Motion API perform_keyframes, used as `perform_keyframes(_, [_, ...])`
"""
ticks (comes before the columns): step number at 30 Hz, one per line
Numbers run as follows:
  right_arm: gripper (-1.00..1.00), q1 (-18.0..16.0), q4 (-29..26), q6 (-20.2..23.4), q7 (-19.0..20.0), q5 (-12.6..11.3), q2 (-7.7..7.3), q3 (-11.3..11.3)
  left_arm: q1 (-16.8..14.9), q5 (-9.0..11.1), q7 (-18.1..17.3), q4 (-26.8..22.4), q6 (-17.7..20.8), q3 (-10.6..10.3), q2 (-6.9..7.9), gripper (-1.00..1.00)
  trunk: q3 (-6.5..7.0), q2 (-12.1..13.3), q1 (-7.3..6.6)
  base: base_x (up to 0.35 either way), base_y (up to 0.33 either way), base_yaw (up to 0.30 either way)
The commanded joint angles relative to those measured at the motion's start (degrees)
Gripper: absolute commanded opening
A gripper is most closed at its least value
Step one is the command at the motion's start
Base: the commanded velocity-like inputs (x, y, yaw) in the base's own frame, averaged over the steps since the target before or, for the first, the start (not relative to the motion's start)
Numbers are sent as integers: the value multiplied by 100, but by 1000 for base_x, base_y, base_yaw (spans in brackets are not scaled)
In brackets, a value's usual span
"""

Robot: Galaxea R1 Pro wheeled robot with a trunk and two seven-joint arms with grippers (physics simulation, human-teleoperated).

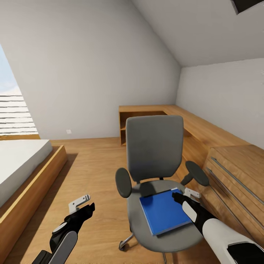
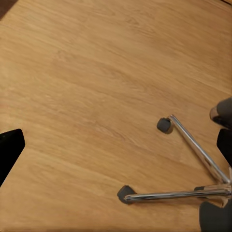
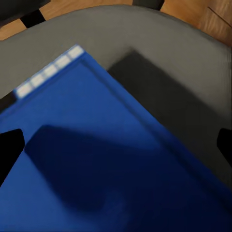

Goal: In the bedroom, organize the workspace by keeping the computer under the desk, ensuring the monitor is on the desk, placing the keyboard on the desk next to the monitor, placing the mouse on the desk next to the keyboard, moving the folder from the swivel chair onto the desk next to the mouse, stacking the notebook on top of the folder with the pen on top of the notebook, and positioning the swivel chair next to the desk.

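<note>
Nearest, the right hand [image 1: 182, 196] hangs at the far right corner of the folder [image 1: 164, 212], which lies flat on the seat of the swivel chair [image 1: 156, 146]. Its wrist camera looks straight down on blue, with a dark fingertip at either edge of the picture, so the fingers look spread, one over the folder and one over bare grey seat; whether either touches the cover I cannot tell. The left hand [image 1: 82, 205] hovers over the wooden floor [image 1: 91, 168] beside the chair, carrying nothing, its fingers apparently parted too; beneath it lie the chrome legs and casters.

By my reading, the step in hand is lifting the folder off the chair. Being thin and flat against the cushion, it wants a pinch at the edge or corner, so one finger must slip under the cover before closing.

Beyond the chair, light wooden low shelving [image 1: 176, 117] runs along the walls, and a bed [image 1: 22, 161] sits to the left.
</note>
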Motion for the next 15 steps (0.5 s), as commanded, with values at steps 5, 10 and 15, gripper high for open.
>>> perform_keyframes(5, [100, 0, -11, 35, -45, -42, -4, 51, -6, 37, 32, -8, 20, -11, 6, 100, -6, -3, -2, -28, 0, 0])
perform_keyframes(10, [100, 0, -11, 35, -45, -42, -7, 51, -6, 38, 37, -8, 21, -11, 6, 100, -6, -3, -2, -3, 0, 0])
perform_keyframes(15, [100, 0, -13, 35, -45, -42, -6, 51, -6, 38, 43, -8, 21, -11, 1, 100, 66, 158, -89, 0, 0, 0])
